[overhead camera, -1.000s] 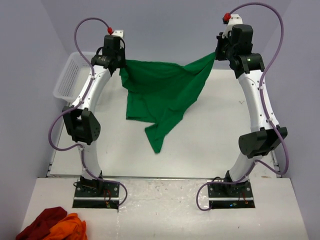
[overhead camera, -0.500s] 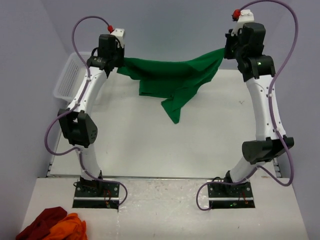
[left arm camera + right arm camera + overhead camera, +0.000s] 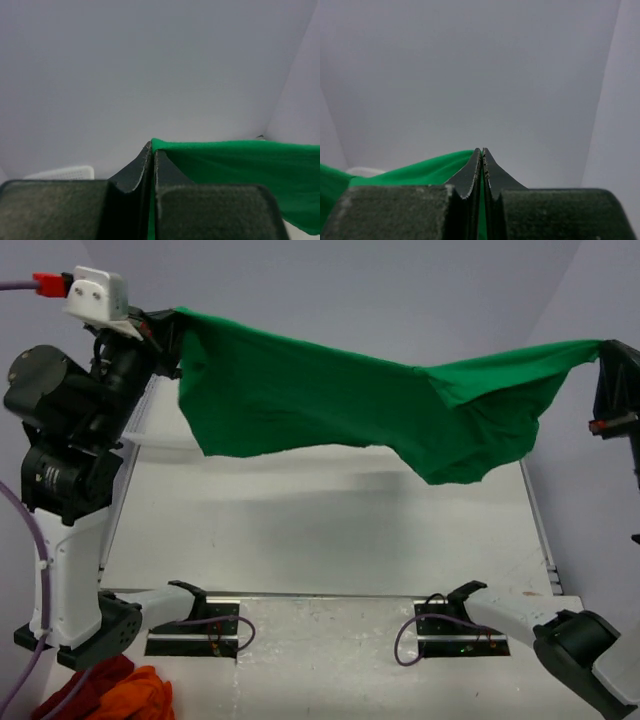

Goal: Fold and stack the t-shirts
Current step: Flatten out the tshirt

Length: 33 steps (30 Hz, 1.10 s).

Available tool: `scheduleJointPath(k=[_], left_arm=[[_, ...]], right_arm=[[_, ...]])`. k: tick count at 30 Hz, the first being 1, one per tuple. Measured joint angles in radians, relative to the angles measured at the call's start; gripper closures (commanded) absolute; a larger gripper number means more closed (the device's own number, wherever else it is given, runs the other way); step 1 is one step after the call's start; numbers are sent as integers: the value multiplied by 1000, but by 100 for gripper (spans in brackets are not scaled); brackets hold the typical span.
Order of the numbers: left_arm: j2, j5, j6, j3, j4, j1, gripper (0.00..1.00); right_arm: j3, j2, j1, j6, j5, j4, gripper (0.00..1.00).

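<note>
Top: arms were up higher than half a second ago. The t-shirt (image 3: 330, 405) hung taut between left gripper (image 3: 165, 330) and right gripper (image 3: 603, 355), well clear of the table (image 3: 330, 530). Left wrist: jaws pinched its edge. Right wrist: same.

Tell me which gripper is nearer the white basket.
Left. The left gripper, shut on the green t-shirt, hangs raised near the basket on the left side; the right gripper holds the shirt's other end far off on the right.
</note>
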<state>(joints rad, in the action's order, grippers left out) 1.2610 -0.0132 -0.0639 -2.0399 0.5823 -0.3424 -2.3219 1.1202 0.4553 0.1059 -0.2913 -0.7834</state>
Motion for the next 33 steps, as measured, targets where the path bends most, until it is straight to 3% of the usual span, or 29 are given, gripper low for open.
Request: scheduleJointPath(k=[6, 10, 13, 17, 22, 27, 33], left_arm=[[-37, 59, -4, -14, -39, 0, 99], [26, 62, -11, 135, -133, 0, 99], [131, 50, -31, 307, -207, 0, 99], [400, 38, -52, 449, -264, 7, 100], [720, 35, -72, 449, -259, 34, 100], [837, 40, -91, 383, -263, 72, 100], [943, 35, -91, 189, -291, 110, 100]], right_arm=[[16, -33, 16, 22, -70, 37, 100], [132, 24, -13, 32, -114, 83, 100], [276, 106, -119, 8, -93, 138, 100], [456, 274, -242, -42, -54, 204, 100], [527, 541, -333, -82, 0, 216, 100], [507, 669, -380, -98, 29, 219, 100], [333, 810, -404, -104, 60, 255, 100]])
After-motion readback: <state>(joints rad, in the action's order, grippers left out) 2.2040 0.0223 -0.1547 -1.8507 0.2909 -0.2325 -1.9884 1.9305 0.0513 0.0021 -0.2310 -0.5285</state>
